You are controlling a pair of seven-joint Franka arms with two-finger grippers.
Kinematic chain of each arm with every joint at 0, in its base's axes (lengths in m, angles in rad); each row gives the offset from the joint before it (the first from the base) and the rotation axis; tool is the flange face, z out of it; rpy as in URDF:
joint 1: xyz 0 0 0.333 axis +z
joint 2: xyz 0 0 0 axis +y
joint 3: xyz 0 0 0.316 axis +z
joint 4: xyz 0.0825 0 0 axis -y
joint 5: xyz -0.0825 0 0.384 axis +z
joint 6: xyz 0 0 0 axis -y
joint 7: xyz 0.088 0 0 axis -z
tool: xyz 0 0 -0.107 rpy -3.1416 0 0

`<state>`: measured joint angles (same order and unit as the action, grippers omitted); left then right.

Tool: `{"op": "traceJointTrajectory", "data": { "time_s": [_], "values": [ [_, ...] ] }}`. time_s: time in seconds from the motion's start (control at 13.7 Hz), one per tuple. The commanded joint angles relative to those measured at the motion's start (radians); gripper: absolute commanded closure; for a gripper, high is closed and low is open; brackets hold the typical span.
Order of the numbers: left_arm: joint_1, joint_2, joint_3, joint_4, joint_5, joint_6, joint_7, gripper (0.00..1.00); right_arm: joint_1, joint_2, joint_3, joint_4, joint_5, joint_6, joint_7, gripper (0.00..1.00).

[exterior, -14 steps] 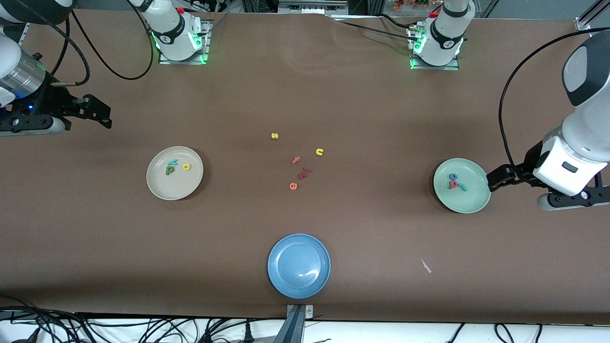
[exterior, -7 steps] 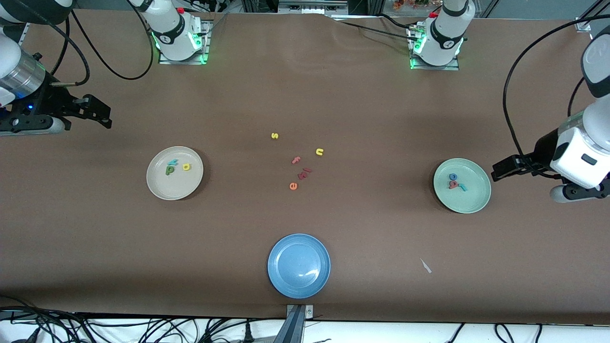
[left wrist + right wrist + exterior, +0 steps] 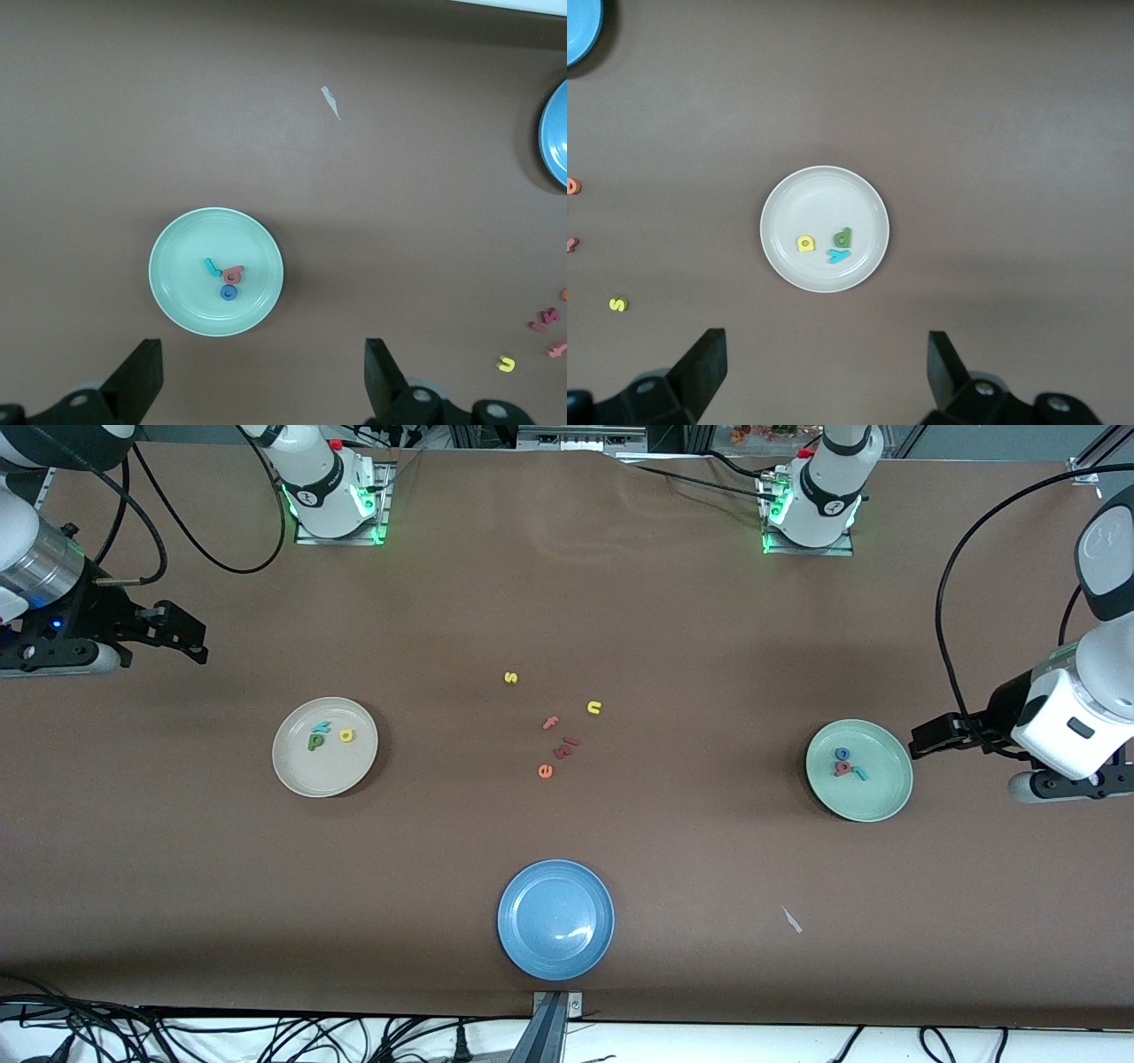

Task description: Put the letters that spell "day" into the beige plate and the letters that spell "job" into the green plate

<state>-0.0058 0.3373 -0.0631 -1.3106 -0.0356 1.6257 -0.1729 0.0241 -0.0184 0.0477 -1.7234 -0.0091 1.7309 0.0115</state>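
Left wrist view: the left gripper (image 3: 259,390) is seen with its fingers spread wide and nothing between them, raised over the table near the green plate (image 3: 177,301) at the left arm's end. On that plate the letters that spell "job" are grouped together: the teal "j" (image 3: 212,266), the red "b" (image 3: 234,275) and the blue "o" (image 3: 229,291), the "b" and "o" touching. In the front view the left gripper (image 3: 921,737) is placed just beside the rim of the green plate (image 3: 890,797). The right gripper (image 3: 826,376) is likewise shown fully open and empty, held over bare table well apart from the beige plate (image 3: 780,257); in the front view the right gripper (image 3: 190,640) is located toward the right arm's end. In the beige plate (image 3: 306,779) the letters that spell "day" are found: the green "d" (image 3: 314,740), the yellow "a" (image 3: 346,735) and the teal "y" (image 3: 322,727). Loose letters are left near the middle of the table: a yellow "s" (image 3: 510,677), a yellow "u" (image 3: 594,708), a pink "f" (image 3: 551,723) and an orange "e" (image 3: 545,771). A blue plate (image 3: 523,948) is set nearest the front camera.
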Motion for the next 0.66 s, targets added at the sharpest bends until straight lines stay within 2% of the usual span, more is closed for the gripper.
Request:
{"op": "traceJointTrajectory", "data": {
  "time_s": [0.0, 0.58],
  "values": [
    [-0.002, -0.007, 0.006, -0.001, -0.015, -0.009, 0.016, 0.0, -0.004, 0.002, 0.003, 0.008, -0.012, -0.002, -0.008, 0.0],
    [-0.003, -0.014, 0.009, 0.002, -0.007, -0.015, 0.016, 0.0, -0.004, 0.002, 0.003, 0.008, -0.012, -0.001, -0.008, 0.0]
  ]
}}
